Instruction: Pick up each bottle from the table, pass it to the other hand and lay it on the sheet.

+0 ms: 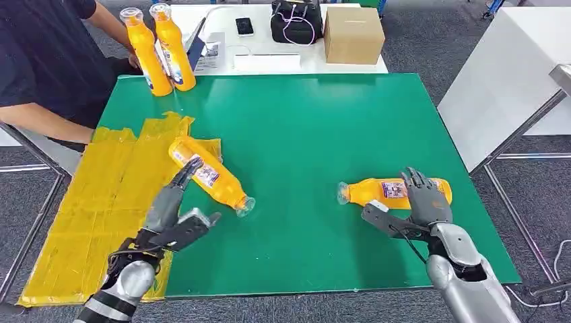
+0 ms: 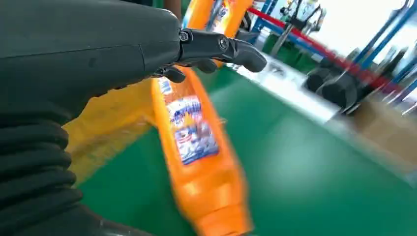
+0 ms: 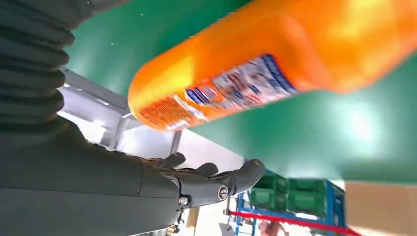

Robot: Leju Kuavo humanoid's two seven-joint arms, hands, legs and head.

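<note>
An orange bottle point(image 1: 210, 176) point(image 2: 196, 142) lies on its side at the edge of the yellow sheet point(image 1: 101, 195), its cap end out on the green table point(image 1: 303, 128). My left hand point(image 1: 176, 215) point(image 2: 98, 54) reaches over it with fingers stretched and thumb apart, fingertips at its label, holding nothing. A second orange bottle point(image 1: 377, 191) point(image 3: 255, 73) lies on the green at the right. My right hand point(image 1: 421, 202) point(image 3: 147, 182) is spread over its bottom end, thumb apart on the near side, not closed on it.
Two more orange bottles point(image 1: 161, 50) stand at the table's back left corner, next to a person point(image 1: 40, 60) seated at the left. Behind, a white table holds a cardboard box point(image 1: 353, 35), a black bag point(image 1: 296, 20) and a phone point(image 1: 244, 26).
</note>
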